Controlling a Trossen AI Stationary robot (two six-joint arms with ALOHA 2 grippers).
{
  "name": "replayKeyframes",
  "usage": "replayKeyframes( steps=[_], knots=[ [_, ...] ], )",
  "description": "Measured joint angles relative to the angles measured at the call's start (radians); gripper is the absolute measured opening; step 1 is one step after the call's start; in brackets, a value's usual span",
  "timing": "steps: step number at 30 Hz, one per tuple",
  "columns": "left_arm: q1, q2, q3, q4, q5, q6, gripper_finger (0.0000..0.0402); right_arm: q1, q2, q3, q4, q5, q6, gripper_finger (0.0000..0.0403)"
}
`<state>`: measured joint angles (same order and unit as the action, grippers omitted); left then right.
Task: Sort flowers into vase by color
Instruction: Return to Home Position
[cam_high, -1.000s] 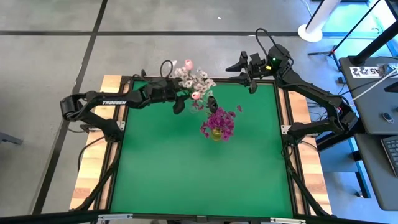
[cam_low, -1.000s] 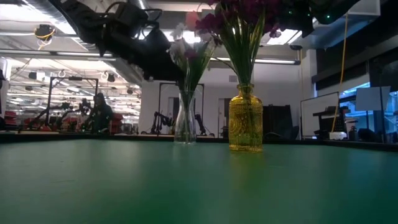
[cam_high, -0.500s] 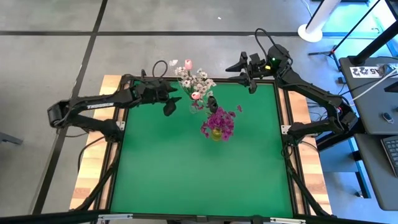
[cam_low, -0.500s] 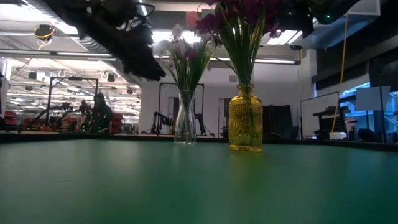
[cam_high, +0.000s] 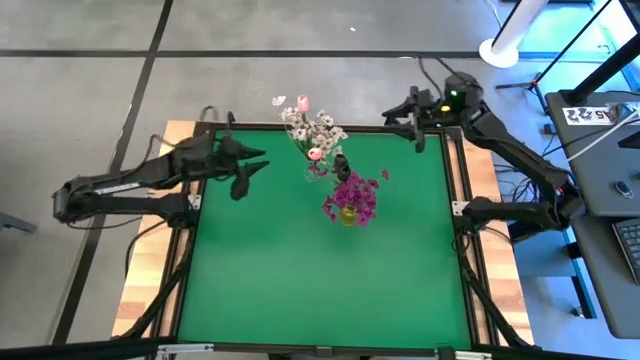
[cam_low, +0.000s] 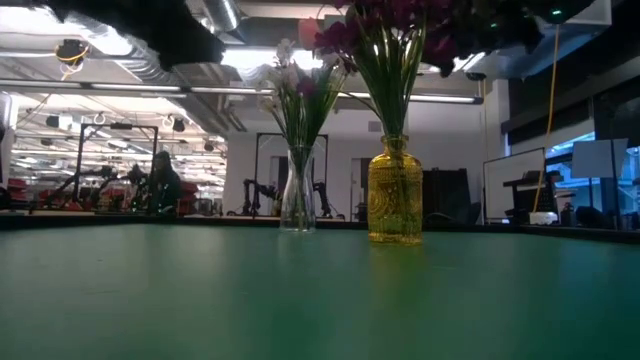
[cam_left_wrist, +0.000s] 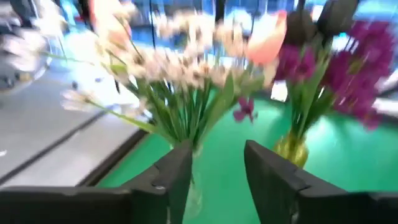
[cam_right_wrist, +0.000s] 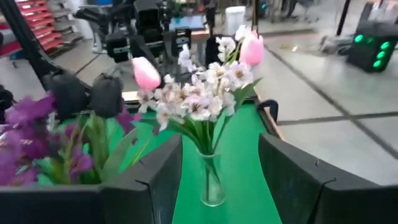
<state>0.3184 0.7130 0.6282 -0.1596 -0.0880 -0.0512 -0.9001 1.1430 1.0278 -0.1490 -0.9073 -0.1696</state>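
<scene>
A clear glass vase (cam_right_wrist: 211, 182) stands near the table's far edge and holds white blossom sprays (cam_right_wrist: 205, 93) and pale pink buds (cam_right_wrist: 147, 73). A yellow glass vase (cam_low: 395, 205) stands nearer the middle, holding magenta-purple clusters (cam_high: 352, 193) and some dark buds (cam_right_wrist: 68, 93). My left gripper (cam_high: 245, 172) hovers open to the left of the clear vase (cam_high: 318, 165), well apart from it, and holds nothing. In its wrist view the left gripper (cam_left_wrist: 217, 180) faces both bouquets. My right gripper (cam_right_wrist: 221, 180) is open and empty, above the far right corner (cam_high: 415, 122).
The green mat (cam_high: 320, 270) spreads wide on the near side of both vases. The two vases stand close together. Dark frame rails (cam_high: 462, 210) edge the table. A person (cam_low: 160, 185) sits in the room far behind the table.
My left gripper has drawn back from the clear vase's flowers toward the table's left edge, leaving the bouquet standing in the vase. My right arm has shifted slightly toward the table's right edge at the far corner.
</scene>
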Motion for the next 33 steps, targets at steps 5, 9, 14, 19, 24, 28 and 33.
replayKeyframes(
  steps=[5,9,14,19,24,28,33],
  knots=[
    [-0.011,-0.192,-0.186,0.18,0.001,-0.076,0.0106,0.003,-0.213,-0.23,0.181,0.063,0.075,0.0209],
    [-0.013,-0.312,-0.304,0.259,0.002,-0.148,0.0078,0.003,-0.385,-0.469,0.433,0.189,0.216,0.0209],
    [-0.013,-0.391,-0.359,0.27,0.003,-0.175,0.0046,0.003,-0.53,-0.687,0.638,0.29,0.341,0.0209],
    [-0.013,-0.439,-0.395,0.267,0.004,-0.158,0.0016,0.003,-0.631,-0.818,0.672,0.357,0.347,0.0208],
    [-0.013,-0.476,-0.444,0.268,0.004,-0.172,0.0003,0.003,-0.72,-0.884,0.672,0.391,0.348,0.0165],
    [-0.013,-0.499,-0.491,0.275,0.004,-0.201,0.0002,0.003,-0.784,-0.919,0.673,0.392,0.347,0.009],
    [-0.013,-0.525,-0.545,0.288,0.004,-0.211,0.0002,0.003,-0.87,-0.962,0.67,0.41,0.347,0.0009]
  ],
)
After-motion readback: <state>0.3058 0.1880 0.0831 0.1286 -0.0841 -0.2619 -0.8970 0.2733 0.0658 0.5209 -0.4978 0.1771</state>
